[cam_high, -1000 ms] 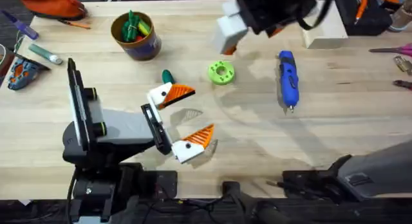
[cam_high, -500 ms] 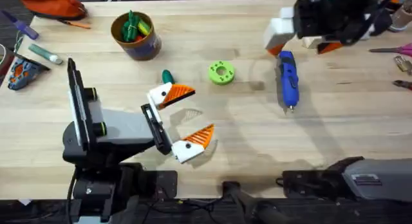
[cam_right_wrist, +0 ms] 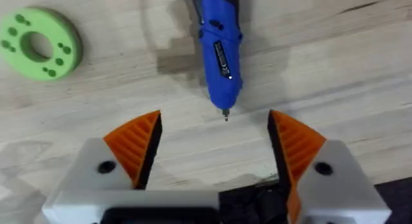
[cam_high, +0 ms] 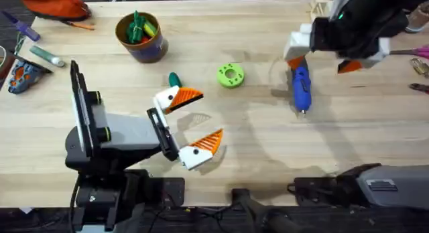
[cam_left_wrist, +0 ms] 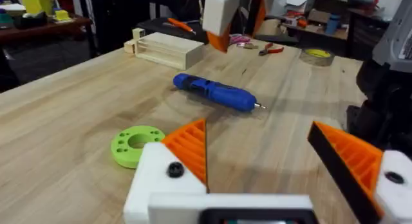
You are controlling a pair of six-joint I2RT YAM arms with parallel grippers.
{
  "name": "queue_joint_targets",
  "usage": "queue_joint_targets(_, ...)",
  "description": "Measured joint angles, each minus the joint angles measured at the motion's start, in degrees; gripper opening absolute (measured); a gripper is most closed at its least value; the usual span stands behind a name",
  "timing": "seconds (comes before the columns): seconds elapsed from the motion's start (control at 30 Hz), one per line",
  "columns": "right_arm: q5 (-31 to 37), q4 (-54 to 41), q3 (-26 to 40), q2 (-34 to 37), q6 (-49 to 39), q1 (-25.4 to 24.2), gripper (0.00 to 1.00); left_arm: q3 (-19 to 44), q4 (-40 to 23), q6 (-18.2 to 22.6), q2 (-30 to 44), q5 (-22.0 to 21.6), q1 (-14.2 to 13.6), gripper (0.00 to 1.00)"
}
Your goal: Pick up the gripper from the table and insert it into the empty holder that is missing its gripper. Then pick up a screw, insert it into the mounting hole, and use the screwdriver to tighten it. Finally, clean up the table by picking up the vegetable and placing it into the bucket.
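Observation:
The blue screwdriver (cam_high: 299, 82) lies on the table right of centre, its tip toward the front edge. My right gripper (cam_high: 325, 52) hovers open over its rear end; in the right wrist view the screwdriver (cam_right_wrist: 219, 50) lies just ahead of the gap between the spread orange pads (cam_right_wrist: 215, 143). My left gripper (cam_high: 194, 122) rests open at centre-left, empty. The dark green vegetable (cam_high: 174, 79) lies just beyond its far finger. The brown bucket (cam_high: 141, 35) stands at the back left with green and orange pieces inside. The loose gripper, holder and screw are out of view.
A lime-green disc (cam_high: 230, 75) sits between the vegetable and the screwdriver. A pale wooden box (cam_left_wrist: 167, 50) stands at the back, with pliers (cam_left_wrist: 273, 49) and a yellow tape roll (cam_left_wrist: 317, 55) beyond. A red pouch (cam_high: 53, 4) and small tools lie at far left.
My right arm has swung from behind the green disc to the right and now hangs over the screwdriver's rear end. The left arm and the table's things have not moved.

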Motion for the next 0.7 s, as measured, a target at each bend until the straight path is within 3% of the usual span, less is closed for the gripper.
queue_joint_targets(0.23,0.0,5.0,-7.0,0.0,-0.1,0.0,0.98,0.0,0.0,0.0,0.0,0.0,0.0,0.986)
queue_joint_targets(0.7,0.3,5.4,-7.1,0.0,-0.3,0.0,0.985,0.0,0.0,0.0,0.0,0.0,0.0,0.985)
